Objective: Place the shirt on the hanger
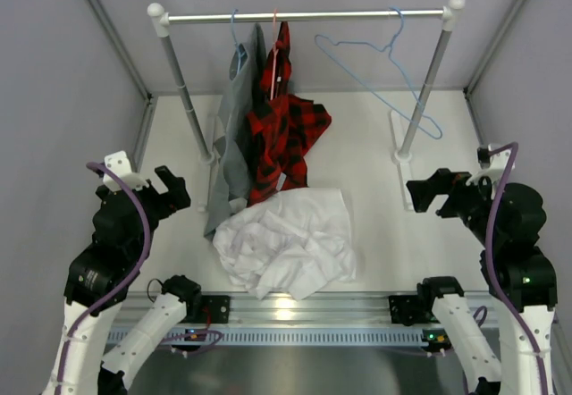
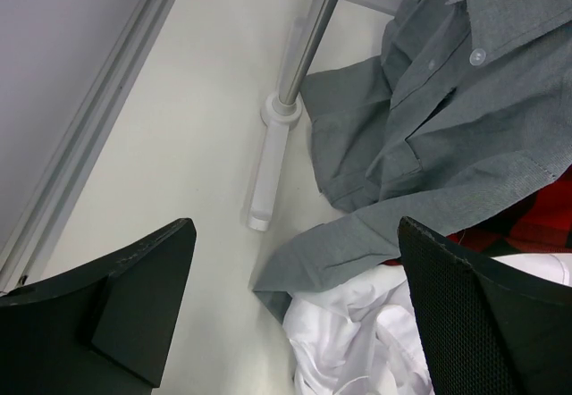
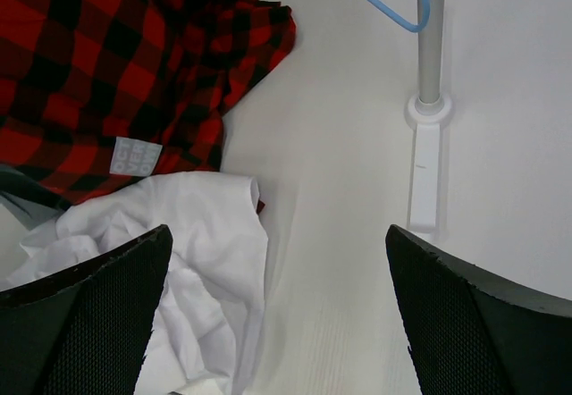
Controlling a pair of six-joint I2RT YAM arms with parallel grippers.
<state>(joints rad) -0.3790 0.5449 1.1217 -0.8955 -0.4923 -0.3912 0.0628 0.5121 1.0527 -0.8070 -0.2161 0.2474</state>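
Note:
The white shirt (image 1: pixel 290 240) lies crumpled in a heap on the table near the front edge; it also shows in the left wrist view (image 2: pixel 357 341) and the right wrist view (image 3: pixel 192 261). The light blue wire hanger (image 1: pixel 384 69) hangs bare on the right part of the rail; its lower corner shows in the right wrist view (image 3: pixel 393 2). My left gripper (image 1: pixel 170 189) is open and empty, left of the shirt. My right gripper (image 1: pixel 429 191) is open and empty, right of the shirt.
A clothes rack (image 1: pixel 304 16) stands at the back with two posts (image 1: pixel 183 91) (image 1: pixel 424 87) on white feet. A grey shirt (image 1: pixel 234 136) on a blue hanger and a red-and-black plaid shirt (image 1: pixel 281 136) on a red hanger hang down onto the table behind the white shirt.

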